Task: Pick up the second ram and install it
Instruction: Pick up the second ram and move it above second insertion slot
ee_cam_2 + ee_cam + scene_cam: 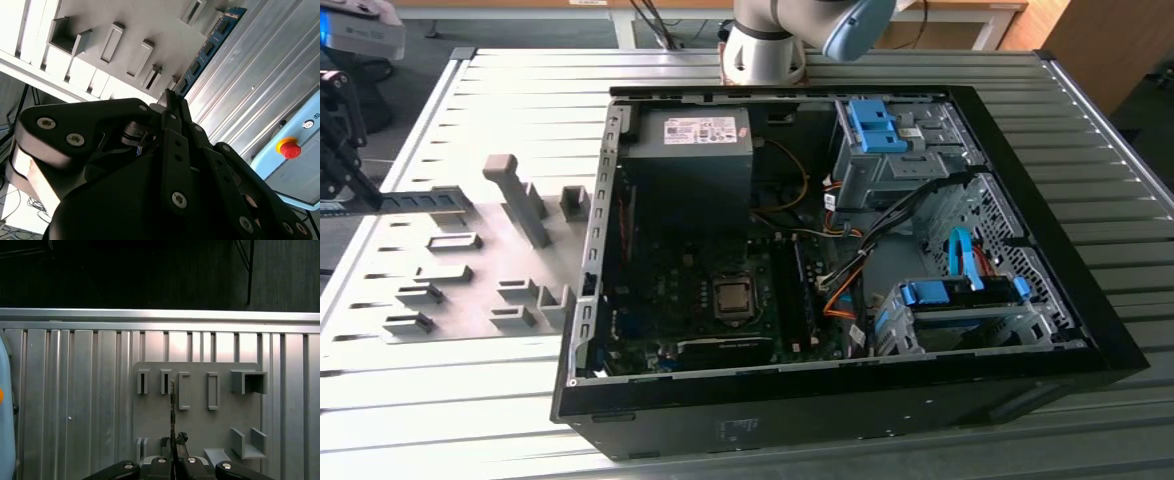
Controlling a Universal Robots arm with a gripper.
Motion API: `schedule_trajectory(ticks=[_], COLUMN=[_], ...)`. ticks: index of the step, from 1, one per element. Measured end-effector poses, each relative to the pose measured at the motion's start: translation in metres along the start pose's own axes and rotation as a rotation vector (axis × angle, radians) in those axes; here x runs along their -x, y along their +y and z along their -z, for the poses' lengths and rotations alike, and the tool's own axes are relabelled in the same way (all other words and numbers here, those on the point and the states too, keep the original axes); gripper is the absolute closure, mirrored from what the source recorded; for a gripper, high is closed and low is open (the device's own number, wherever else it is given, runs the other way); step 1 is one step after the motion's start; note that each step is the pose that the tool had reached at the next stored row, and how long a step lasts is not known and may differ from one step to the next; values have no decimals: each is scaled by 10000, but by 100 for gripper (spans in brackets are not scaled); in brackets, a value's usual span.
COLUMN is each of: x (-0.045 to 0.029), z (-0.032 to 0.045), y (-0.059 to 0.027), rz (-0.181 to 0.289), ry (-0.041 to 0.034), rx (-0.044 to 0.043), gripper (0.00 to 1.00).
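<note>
The second ram, a long, thin green-blue circuit-board strip [209,46], juts out from the black gripper [172,97], whose fingers are pinched closed near the middle of it. In the first wrist view it hangs edge-on over the grey holder plate with raised blocks [200,432], seemingly clear of them. With so little of the strip clamped, a firm grip and a slow, level carry seem wise, passing above the tall grey upright block [520,200] toward the open black computer case [854,420].
</note>
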State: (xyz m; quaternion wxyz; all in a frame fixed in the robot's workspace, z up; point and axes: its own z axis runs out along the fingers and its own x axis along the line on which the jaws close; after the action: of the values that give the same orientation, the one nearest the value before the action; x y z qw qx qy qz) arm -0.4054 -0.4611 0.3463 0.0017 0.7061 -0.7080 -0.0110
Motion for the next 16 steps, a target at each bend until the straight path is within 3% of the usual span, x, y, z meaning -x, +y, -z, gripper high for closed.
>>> schedule_trajectory(ticks=[16], x=[5], z=[303], y=[5], rz=[0], ry=[1], rx=[1], gripper=[86])
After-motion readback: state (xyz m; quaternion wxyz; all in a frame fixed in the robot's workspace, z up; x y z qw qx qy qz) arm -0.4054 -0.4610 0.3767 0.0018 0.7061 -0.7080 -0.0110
